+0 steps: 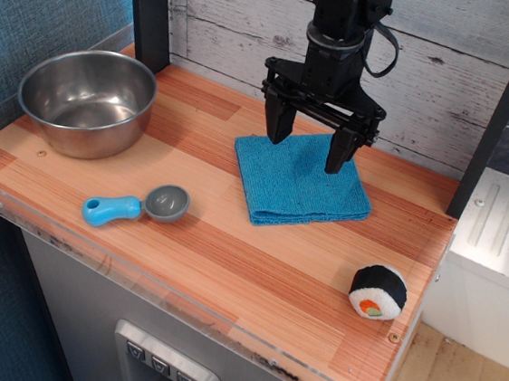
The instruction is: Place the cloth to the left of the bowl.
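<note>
The blue folded cloth [299,182] lies flat on the wooden counter, right of centre. The shiny steel bowl [87,100] stands at the far left of the counter, well apart from the cloth. My black gripper [306,149] hangs open right over the cloth's back half. One of its fingertips [277,131] is near the cloth's back left corner, the other near its back right edge. The jaws hold nothing. I cannot tell whether the tips touch the cloth.
A small grey scoop with a blue handle [134,205] lies between bowl and cloth near the front. A sushi-roll toy [379,292] sits at the front right. A plank wall [217,23] stands behind and a dark post [150,11] stands behind the bowl.
</note>
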{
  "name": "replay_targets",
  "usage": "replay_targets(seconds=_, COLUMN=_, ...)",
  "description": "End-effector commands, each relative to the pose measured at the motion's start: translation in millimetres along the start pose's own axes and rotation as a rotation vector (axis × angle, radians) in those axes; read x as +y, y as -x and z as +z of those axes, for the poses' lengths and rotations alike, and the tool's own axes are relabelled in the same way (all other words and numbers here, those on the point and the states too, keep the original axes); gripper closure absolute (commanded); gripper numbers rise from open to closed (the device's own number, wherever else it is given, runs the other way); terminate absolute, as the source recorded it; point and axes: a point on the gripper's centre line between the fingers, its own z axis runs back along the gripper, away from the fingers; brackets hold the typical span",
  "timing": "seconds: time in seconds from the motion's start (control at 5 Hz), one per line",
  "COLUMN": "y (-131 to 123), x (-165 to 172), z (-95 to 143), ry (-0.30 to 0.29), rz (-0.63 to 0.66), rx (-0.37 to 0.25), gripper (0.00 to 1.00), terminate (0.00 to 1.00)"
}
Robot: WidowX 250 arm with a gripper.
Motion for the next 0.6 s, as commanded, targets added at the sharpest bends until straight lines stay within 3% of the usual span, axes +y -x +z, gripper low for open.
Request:
replay_targets(seconds=0.0, y=-4, x=8, z=-23, ry=0.028, rz=0.017, rx=0.002, gripper=0.0, terminate=0.0)
replay_targets(seconds=0.4, y=0, x=18, z=-34, ry=0.025, rz=0.056, rx=-0.005, gripper=0.0, terminate=0.0)
